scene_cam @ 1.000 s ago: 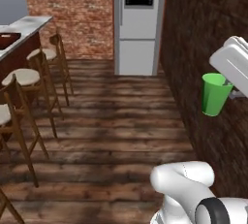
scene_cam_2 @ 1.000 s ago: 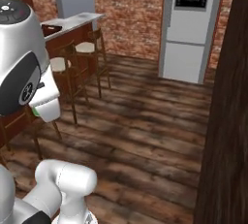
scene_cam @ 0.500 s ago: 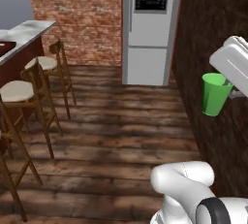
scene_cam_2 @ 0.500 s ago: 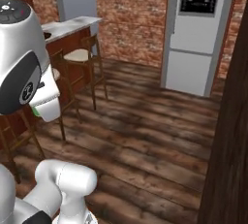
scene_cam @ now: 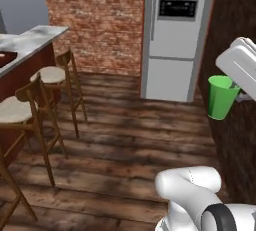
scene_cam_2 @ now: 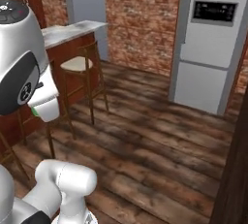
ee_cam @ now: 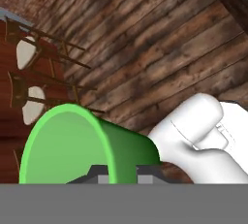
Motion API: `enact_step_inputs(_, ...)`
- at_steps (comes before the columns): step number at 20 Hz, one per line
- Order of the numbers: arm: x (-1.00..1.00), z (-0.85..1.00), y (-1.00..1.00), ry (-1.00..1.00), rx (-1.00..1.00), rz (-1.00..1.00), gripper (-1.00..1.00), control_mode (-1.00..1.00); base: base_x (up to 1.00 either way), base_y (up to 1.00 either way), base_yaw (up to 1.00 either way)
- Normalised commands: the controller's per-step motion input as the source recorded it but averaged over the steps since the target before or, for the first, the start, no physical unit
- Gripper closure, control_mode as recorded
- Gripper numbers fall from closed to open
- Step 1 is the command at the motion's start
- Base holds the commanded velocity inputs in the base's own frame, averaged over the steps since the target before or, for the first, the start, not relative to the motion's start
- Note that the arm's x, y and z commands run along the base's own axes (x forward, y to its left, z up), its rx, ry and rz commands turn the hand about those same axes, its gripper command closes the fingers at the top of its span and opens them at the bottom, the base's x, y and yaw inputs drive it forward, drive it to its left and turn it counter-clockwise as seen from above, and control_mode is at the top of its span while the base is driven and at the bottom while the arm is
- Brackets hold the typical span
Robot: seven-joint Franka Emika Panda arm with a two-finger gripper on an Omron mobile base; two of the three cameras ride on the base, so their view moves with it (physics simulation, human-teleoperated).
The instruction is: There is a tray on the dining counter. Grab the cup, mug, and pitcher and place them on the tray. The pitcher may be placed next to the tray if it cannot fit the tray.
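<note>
High at the right edge of the left base view, the cup (scene_cam: 220,96) hangs in the air beneath the white hand, well above the plank floor (scene_cam: 130,150) and close to the dark wall on that side. It stands upright there: its long axis runs up and down, the open mouth on top and the narrower base pointing at the floor. The tool (scene_cam: 239,94) reaches it at the rim on the side nearest the hand, and the cup is carried clear of any support, so the tool is clamped on the cup. From the hand view the cup (ee_cam: 82,143) looms large at the lower left, its wide mouth turned toward the camera and its body tapering away to the right; the fingertips themselves show at the bottom of the view, one on each side of its rim. A sliver of green shows beside the white arm in the right base view, at the cup (scene_cam_2: 35,112).

Far to the left stands the desk (scene_cam: 30,45), its grey-white marble top on a reddish wood base, well apart from the cup. A dark reddish-brown shape at its left end may be the tray, too cropped to tell. Wooden stools (scene_cam: 52,77) with pale seats line its near side. A grey refrigerator (scene_cam: 177,35) stands against the brick wall (scene_cam: 95,20) ahead.
</note>
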Motion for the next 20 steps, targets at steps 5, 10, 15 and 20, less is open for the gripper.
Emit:
enact_step_inputs(5,0.00,0.00,0.00,0.00,0.00,0.00,1.00,1.00,1.00,-0.59,0.42)
enact_step_inputs(10,0.00,0.00,0.00,0.00,0.00,0.00,1.00,1.00,0.99,-0.94,0.55)
enact_step_inputs(15,0.00,0.00,0.00,0.00,0.00,0.00,1.00,1.00,1.00,-0.97,0.59)
enact_step_inputs(20,0.00,0.00,0.00,0.00,0.00,0.00,1.00,1.00,0.96,-0.98,0.63)
